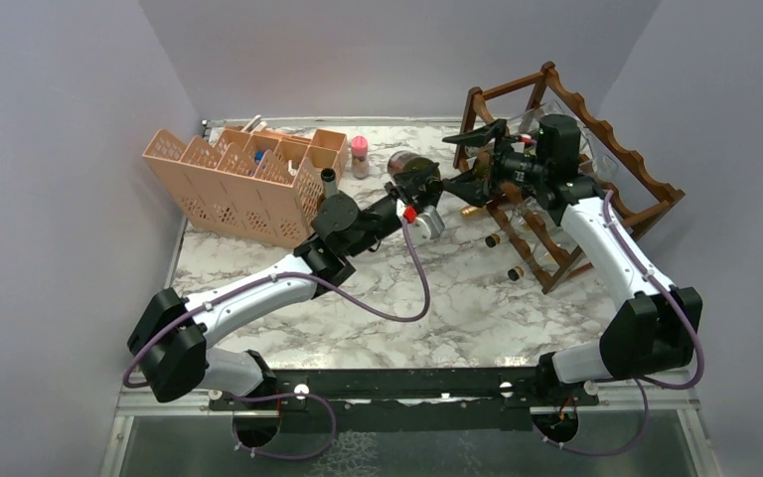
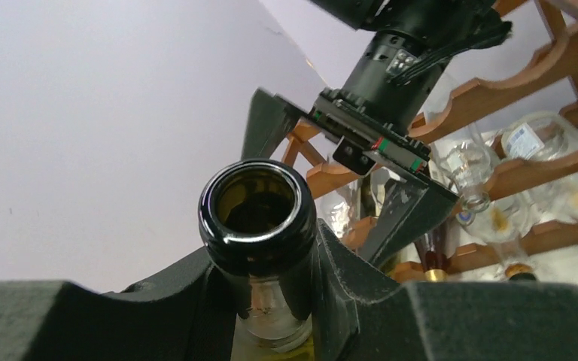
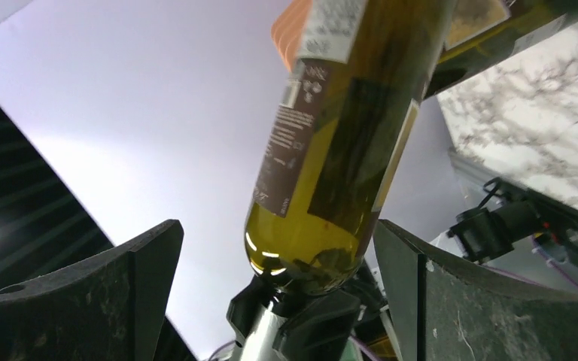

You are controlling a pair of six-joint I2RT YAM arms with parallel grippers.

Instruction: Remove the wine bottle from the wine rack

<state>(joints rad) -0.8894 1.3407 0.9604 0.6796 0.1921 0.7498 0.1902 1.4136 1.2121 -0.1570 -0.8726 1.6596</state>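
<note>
My left fingers are clenched on the neck of the wine bottle, holding it over open worktop just off the left edge of the wine rack, with my right fingers released wide just clear of the bottle.

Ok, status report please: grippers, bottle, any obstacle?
Left gripper shut on wine bottle neck. Right gripper open beside the bottle, not touching. Bottle off wine rack; nothing blocks it.

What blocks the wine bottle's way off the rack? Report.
Nothing visible. The wine bottle, held at its neck by the left gripper, is already outside the wine rack; the open right gripper is just clear of the bottle.
</note>
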